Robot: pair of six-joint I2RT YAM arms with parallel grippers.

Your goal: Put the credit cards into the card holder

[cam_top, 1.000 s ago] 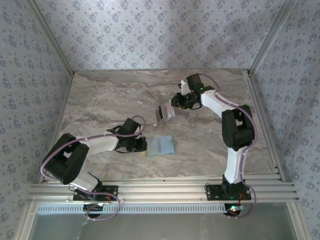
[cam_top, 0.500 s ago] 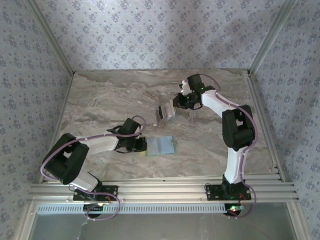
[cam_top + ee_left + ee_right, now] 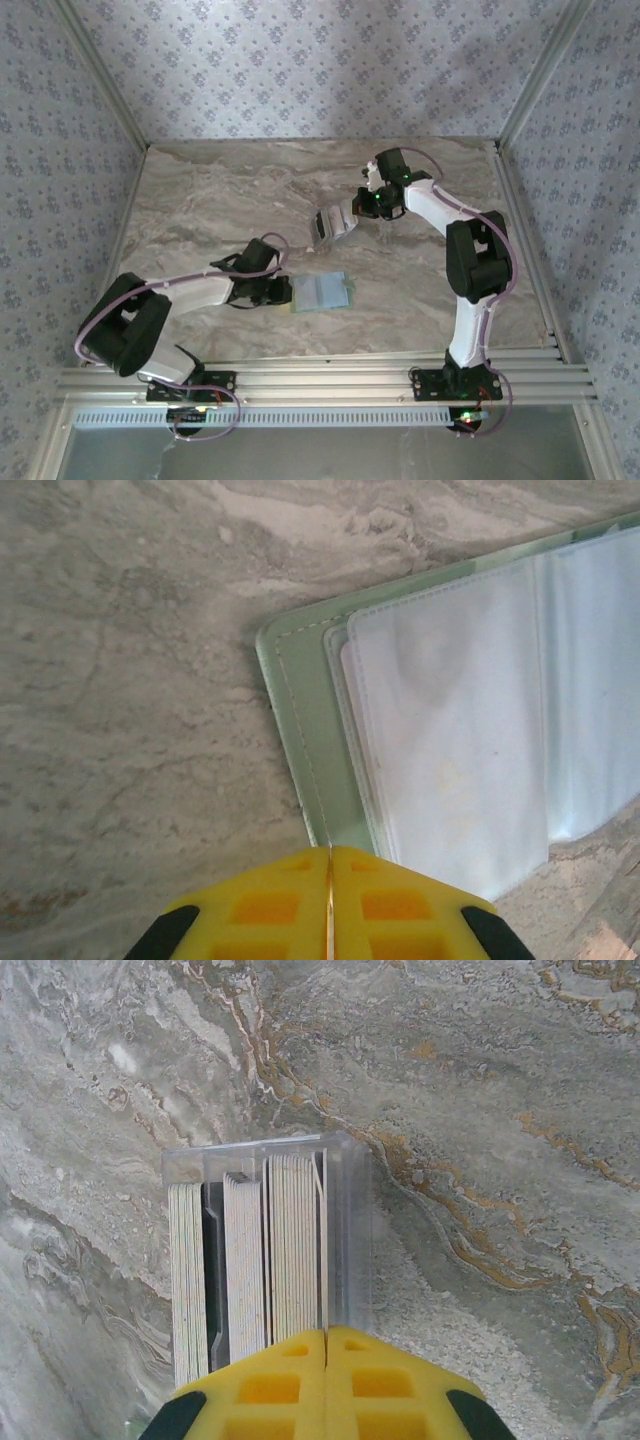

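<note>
Three bundles of thin, pale-edged credit cards stand on edge inside a clear plastic box, so I see only their rims, never their faces. A dark piece sits between the left and middle bundles; I cannot tell whether it is a card. My right claw covers the near ends of the right-hand bundle, its yellow fingers pressed together with only a hairline seam between them. The seam lines up with the outermost card beside the box wall, but whether a card is pinched there is hidden from me. From above, the box lies about the middle of the marbled grey-beige surface, and my right claw touches its right side.

My left claw is closed as well, tips meeting right at the near edge of the flat, pale sage-green card holder. It lies open, with cloudy clear plastic sleeves on its inside. The tips hide that bit of edge, so I cannot say whether they grip it or merely press on it. The holder's right part runs out of my wrist view. Seen from above, the card holder rests close to the surface's near edge, roughly midway along it, with my left claw at its left edge. It lies only a short way from the box of cards.
</note>
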